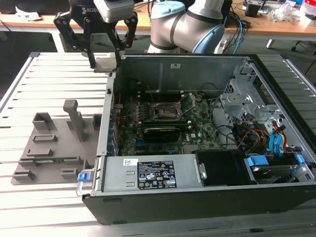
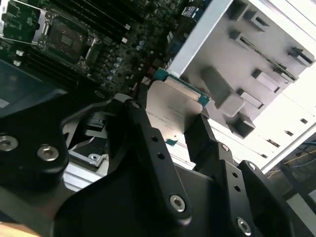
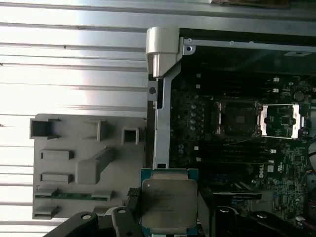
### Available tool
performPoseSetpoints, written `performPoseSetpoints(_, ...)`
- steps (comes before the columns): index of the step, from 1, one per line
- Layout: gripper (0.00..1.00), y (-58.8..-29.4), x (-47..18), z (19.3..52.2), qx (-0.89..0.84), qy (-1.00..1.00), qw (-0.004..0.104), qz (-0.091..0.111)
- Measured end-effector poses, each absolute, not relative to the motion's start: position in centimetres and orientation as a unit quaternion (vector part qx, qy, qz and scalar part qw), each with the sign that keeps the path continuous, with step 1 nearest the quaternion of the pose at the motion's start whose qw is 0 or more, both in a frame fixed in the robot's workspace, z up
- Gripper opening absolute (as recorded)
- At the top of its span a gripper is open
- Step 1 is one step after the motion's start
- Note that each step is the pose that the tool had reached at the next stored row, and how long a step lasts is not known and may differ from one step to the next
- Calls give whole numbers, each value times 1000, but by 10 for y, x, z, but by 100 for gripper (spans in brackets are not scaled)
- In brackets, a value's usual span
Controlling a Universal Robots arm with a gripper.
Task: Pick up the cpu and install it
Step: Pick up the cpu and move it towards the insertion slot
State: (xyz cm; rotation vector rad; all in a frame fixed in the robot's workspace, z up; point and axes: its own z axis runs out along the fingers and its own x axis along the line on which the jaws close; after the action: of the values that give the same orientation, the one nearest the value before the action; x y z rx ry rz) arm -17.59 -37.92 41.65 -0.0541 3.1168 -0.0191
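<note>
Our gripper [image 1: 104, 61] is clamped on the cpu [image 3: 169, 207], one finger [image 2: 148, 140] on each of two opposite edges and the silvery lid turned up toward the wrist. We see the chip held in the air, clear of everything, above the side wall of the open computer case [image 1: 106, 129] at the exterior view's left. On one side of that wall lies the grey fixture tray [image 1: 54, 148], with a green memory stick [image 3: 69, 195] in a slot. On the other side lies the motherboard [image 1: 197, 131], and its cpu socket [image 3: 237, 117] appears to have its frame swung open. We judge this to be the carry toward the socket. It calls for a level chip, a firm edge grip, safe clearance over the wall, and corners squared to the socket.
</note>
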Motion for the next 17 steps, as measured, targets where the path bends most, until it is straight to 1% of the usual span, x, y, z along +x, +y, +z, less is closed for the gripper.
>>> performPoseSetpoints(17, 55, -377, -79, 416, -17, 1000, 11, -7)
